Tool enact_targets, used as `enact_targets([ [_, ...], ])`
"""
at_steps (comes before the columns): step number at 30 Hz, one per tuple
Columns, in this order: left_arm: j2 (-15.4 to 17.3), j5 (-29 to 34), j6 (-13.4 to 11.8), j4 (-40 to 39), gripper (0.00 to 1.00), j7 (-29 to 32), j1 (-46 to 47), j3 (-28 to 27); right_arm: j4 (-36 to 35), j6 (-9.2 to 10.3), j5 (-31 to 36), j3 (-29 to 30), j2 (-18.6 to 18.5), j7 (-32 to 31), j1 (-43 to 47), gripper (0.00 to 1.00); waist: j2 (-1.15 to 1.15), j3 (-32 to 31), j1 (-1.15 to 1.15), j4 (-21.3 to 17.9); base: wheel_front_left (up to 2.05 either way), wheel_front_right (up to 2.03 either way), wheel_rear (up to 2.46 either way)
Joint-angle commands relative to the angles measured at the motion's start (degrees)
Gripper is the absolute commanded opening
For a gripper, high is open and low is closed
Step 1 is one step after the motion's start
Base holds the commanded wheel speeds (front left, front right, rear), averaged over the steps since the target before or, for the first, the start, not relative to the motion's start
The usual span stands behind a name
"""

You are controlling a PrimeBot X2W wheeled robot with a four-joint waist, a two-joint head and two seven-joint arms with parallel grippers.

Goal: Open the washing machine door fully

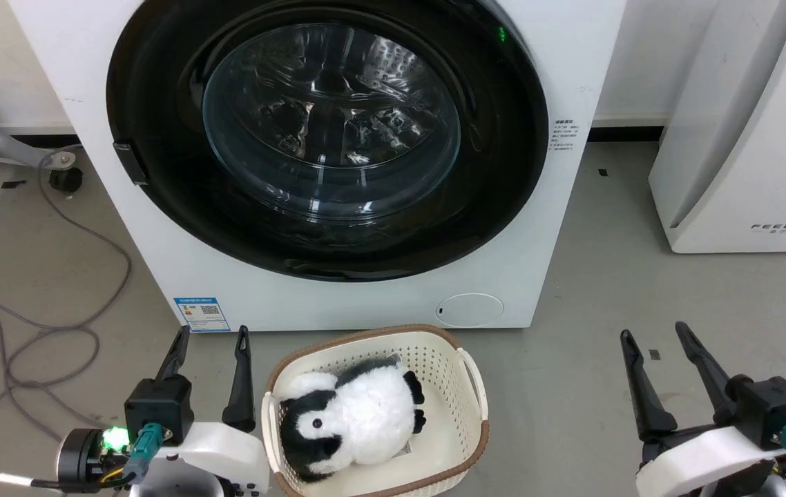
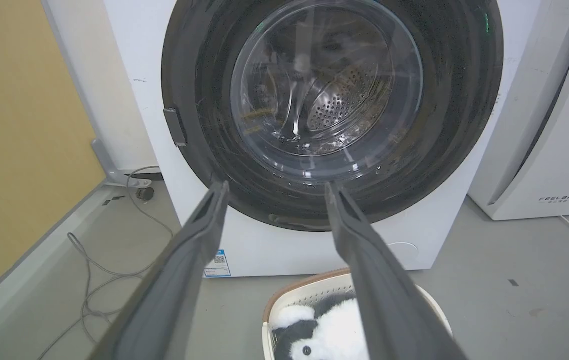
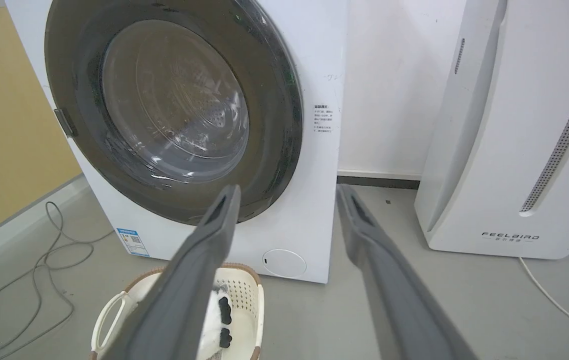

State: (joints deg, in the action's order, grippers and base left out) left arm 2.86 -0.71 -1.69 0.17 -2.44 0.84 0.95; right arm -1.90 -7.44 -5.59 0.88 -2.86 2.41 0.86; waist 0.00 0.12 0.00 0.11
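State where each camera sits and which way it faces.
Head view: high, facing forward and down at the washing machine door; left hand and right hand below.
Left wrist view: low, facing the door; its fingers show.
Right wrist view: low, facing the door from the right; its fingers show.
Shared: both wrist views show the basket.

Across the top of the frame we see the washing machine [image 1: 338, 304], its door [image 1: 331, 124] lying closed and flush against the white front. At the machine's lower left we find a blue label [image 1: 202, 314], and at its lower right a small round hatch [image 1: 469, 309]. At bottom centre stands a cream basket [image 1: 479, 386] with a black-and-white plush toy [image 1: 358, 414] inside. The left gripper [image 1: 213, 333] sits just beside the basket at lower left and the right gripper [image 1: 653, 331] at lower right, both with fingers spread and empty. We note a white appliance [image 1: 745, 138] at the right edge and grey cables [image 1: 54, 331] on the floor at the left.
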Motion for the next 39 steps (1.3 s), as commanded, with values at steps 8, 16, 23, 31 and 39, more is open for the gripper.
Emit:
enact_targets([
  [8,0.01,-0.58,-1.17,-0.62,1.00,-1.52,-0.55,0.39,-0.91,-0.01,-2.22,0.20,0.00,1.56,0.38,1.00,0.00,0.02,0.00,0.12,0.00,0.00,0.00],
  [16,0.01,-0.51,-1.68,-0.72,1.00,-2.48,-0.64,0.59,-1.19,-0.01,-6.82,0.43,0.00,2.52,0.16,0.00,0.00,0.10,0.00,0.21,0.00,0.00,0.00],
  [23,0.01,-0.65,-2.15,-0.77,1.00,-3.32,-0.89,0.83,0.57,-0.02,-21.24,0.24,-0.01,3.36,-0.05,0.00,0.00,0.10,0.00,0.37,0.00,0.00,0.00],
  [31,0.01,-0.85,-2.64,-0.80,1.00,-4.16,-1.15,1.01,1.38,-0.02,-38.20,-1.71,-0.01,4.19,-0.60,0.00,0.00,0.15,0.00,0.51,0.00,0.00,0.00],
  [39,0.01,-0.84,-3.15,-0.84,1.00,-5.11,-1.23,1.27,2.32,-0.02,-55.72,0.09,-0.01,1.33,-2.00,0.00,0.00,0.43,0.00,0.64,0.00,0.00,0.00],
])
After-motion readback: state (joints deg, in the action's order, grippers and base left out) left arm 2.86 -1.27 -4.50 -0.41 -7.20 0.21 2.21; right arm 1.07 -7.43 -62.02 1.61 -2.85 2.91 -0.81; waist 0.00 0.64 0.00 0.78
